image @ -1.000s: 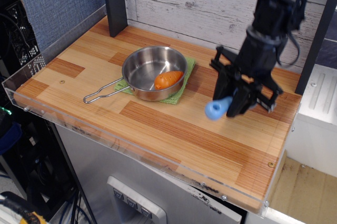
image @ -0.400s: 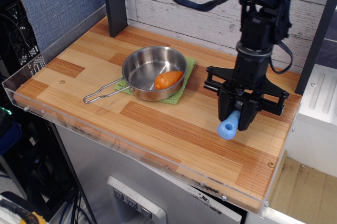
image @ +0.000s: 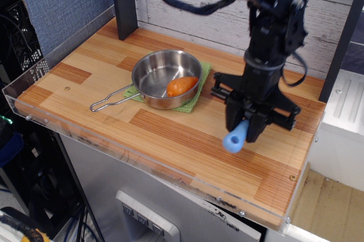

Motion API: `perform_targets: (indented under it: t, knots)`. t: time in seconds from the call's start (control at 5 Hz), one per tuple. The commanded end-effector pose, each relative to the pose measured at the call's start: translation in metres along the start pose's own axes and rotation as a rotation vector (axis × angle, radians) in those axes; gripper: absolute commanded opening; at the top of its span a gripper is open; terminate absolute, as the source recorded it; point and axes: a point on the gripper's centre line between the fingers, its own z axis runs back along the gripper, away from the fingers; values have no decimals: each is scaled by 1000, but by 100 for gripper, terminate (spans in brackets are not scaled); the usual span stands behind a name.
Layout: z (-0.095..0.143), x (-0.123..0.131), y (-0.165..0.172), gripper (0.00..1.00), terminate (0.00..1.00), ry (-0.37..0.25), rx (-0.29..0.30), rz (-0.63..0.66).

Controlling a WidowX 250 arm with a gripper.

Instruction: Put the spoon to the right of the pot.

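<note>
The shiny steel pot sits on a green cloth at the table's back middle, its wire handle pointing front-left. An orange food piece lies inside it. My black gripper hangs to the right of the pot, low over the wooden table. It is shut on the spoon; the light-blue handle sticks out downward to the front-left. The spoon's grey bowl is hidden between the fingers.
A clear plastic rim runs along the table's front edge. A dark post stands at the back left and a white plank wall lies behind. A white cabinet stands past the right edge.
My gripper, still holding the spoon, has moved slightly left and toward the front and turned, so the blue handle now points further down and forward.
</note>
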Motion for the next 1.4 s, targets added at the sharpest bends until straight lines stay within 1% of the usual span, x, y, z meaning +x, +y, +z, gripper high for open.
perform_targets:
  t: [0.0, 0.2, 0.4, 0.6, 0.8, 1.0, 1.2]
  knots:
    - [5, 5, -9, 0, 0, -32, -4, -7]
    - [4, 5, -8, 100, 0, 5, -19, 5]
    - [14, 7, -10, 100, 0, 2, -14, -29]
    - [44, 5, -6, 100, 0, -53, -8, -40]
    - [78, 1, 5, 100, 0, -113, 8, -20]
    - [103, -8, 17, 100, 0, -136, 44, 75]
    - [115, -13, 26, 100, 0, -128, 10, 129]
